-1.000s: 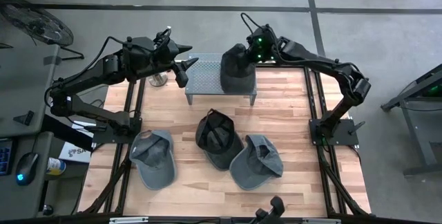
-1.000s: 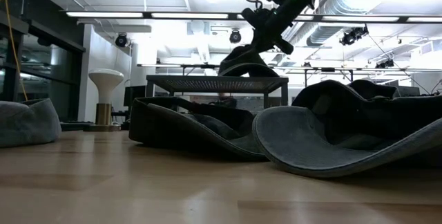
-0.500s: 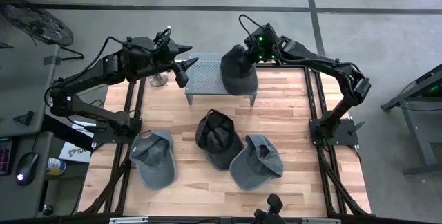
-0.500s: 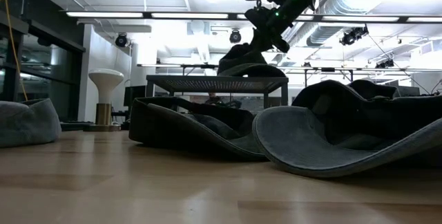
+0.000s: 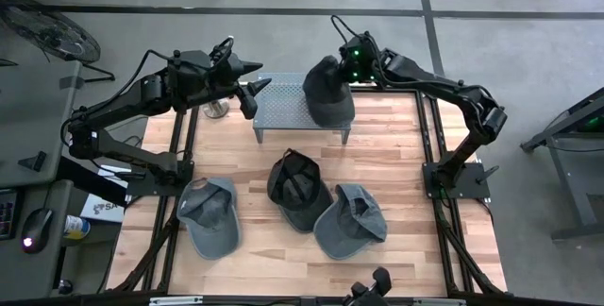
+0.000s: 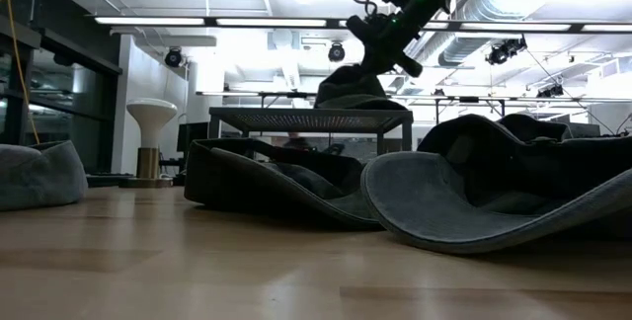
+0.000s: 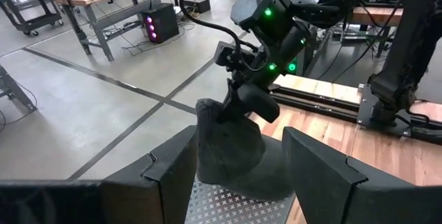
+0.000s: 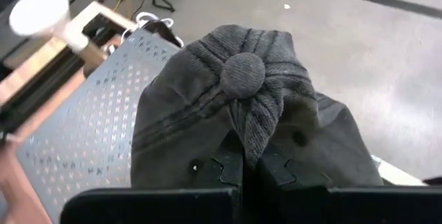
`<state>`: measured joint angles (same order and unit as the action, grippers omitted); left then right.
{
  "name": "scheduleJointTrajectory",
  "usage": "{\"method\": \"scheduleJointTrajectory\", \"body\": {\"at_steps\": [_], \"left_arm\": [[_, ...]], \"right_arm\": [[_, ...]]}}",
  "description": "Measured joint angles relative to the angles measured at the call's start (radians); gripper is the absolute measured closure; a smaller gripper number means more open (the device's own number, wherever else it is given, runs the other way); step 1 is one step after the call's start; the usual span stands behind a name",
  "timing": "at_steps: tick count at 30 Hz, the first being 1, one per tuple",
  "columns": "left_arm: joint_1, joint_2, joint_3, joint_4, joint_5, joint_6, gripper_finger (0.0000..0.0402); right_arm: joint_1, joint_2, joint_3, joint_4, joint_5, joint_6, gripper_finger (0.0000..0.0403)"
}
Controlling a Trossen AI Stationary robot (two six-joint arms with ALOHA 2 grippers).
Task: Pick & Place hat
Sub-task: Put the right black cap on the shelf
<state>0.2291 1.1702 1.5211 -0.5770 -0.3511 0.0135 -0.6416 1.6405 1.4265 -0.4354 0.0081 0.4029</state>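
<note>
The dark grey hat (image 5: 327,95) is soft ribbed cloth with stitched seams that meet at a round fabric button on its crown. It sits on the right end of the perforated metal stand (image 5: 281,106), a grey plate with a cross-shaped hole pattern on thin legs, at the far edge of the wooden table (image 5: 396,155). The right gripper (image 5: 345,72) has its fingers pressed together, pinching a fold of the crown just beside the button. The left gripper (image 5: 247,93) hangs by the stand's left end with its jaws parted and nothing between them.

Three more caps lie limp on the pale planks nearer the front edge: a grey cap (image 5: 209,214) towards the left, a black cap (image 5: 298,187) in the middle, and another grey cap (image 5: 350,221) touching it on the right, brims curled and hollow sides up.

Against a second ago, the held hat has shifted slightly towards the stand's right edge and its crown is drawn taller; the left arm has not moved.
</note>
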Motion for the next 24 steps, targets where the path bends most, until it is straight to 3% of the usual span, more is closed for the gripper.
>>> {"method": "scheduleJointTrajectory", "body": {"at_steps": [12, 24], "left_arm": [[0.0, 0.0, 0.0, 0.0, -0.001, -0.071, 0.0192], [0.0, -0.026, 0.0, 0.0, -0.002, -0.093, 0.0192]], "right_arm": [[0.067, 0.0, 0.0, 0.035, 0.089, 0.196, 0.0403], [0.11, 0.0, 0.0, 0.039, 0.266, 0.397, 0.0403]]}}
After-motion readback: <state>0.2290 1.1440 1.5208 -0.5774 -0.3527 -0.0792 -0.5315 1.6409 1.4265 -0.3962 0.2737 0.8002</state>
